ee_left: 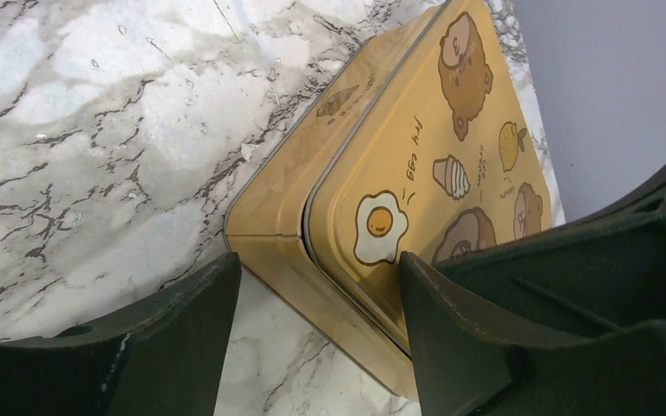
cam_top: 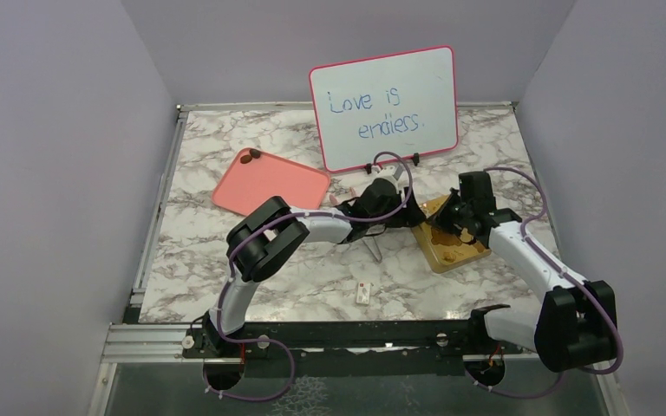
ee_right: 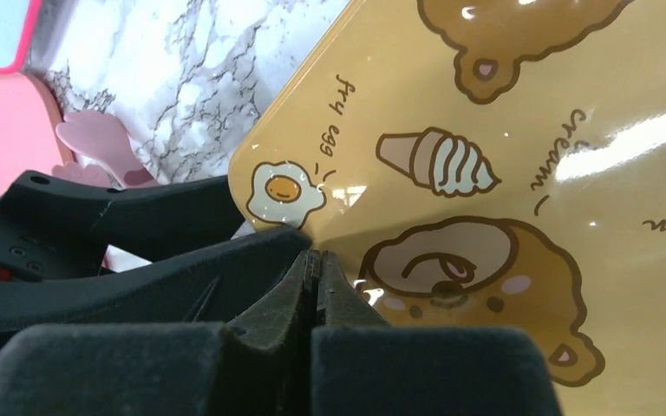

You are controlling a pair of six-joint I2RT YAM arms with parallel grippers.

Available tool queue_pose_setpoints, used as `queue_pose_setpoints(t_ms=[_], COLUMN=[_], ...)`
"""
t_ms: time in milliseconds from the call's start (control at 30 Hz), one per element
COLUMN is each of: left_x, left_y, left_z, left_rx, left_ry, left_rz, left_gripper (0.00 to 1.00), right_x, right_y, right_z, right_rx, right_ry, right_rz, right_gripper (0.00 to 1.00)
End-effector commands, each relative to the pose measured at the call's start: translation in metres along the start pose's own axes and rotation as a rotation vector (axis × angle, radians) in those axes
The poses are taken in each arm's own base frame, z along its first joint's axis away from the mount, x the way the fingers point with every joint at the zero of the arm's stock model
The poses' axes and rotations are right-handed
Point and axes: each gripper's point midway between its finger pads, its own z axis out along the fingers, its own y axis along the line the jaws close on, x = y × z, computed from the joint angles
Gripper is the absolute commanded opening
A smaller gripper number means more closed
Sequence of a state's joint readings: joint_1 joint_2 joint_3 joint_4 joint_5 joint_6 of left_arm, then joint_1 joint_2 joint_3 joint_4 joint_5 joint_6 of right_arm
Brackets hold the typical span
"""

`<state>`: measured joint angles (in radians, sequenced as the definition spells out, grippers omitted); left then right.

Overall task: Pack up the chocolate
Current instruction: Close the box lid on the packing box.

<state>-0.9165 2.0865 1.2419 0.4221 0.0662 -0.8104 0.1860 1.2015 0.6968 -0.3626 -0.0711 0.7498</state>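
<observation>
Lying at a far corner of the pink tray [cam_top: 279, 189], two pieces of chocolate [cam_top: 250, 156] look unpacked, though the gold tin [cam_top: 451, 251] seems lidded [ee_left: 434, 147], the left gripper [ee_left: 319, 279] spread astride its corner, the right gripper [ee_right: 315, 269] shut empty over it.

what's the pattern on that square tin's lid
Golden yellow lid with cartoon drawings: fried egg, ice cream cone, bears. Clearest in the right wrist view.

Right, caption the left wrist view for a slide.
Open left pincer straddling a corner of the gold tin on marble table.
</observation>
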Motion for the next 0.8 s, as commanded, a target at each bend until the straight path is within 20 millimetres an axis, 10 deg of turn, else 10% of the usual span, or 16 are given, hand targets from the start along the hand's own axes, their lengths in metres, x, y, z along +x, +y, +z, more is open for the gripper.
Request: queue_pose_setpoints(t_ms=[0, 200, 567, 767], left_x=[0.006, 0.000, 0.000, -0.009], left_y=[0.019, 0.007, 0.015, 0.014], left_z=[-0.002, -0.005, -0.013, -0.020], left_rx=[-0.106, -0.081, -0.138, -0.160], left_ry=[0.052, 0.058, 0.063, 0.032], left_rz=[0.061, 0.057, 0.054, 0.044], left_gripper=[0.69, 0.63, 0.55, 0.72], right_x=[0.001, -0.019, 0.033, 0.048], right_y=[0.008, -0.017, -0.005, -0.003], right_z=[-0.016, -0.030, -0.017, -0.016], right_rx=[-0.012, 0.162, -0.045, -0.112], right_ry=[0.032, -0.062, 0.155, 0.196], right_rz=[0.003, 0.019, -0.158, -0.177], right_gripper=[0.01, 0.06, 0.01, 0.01])
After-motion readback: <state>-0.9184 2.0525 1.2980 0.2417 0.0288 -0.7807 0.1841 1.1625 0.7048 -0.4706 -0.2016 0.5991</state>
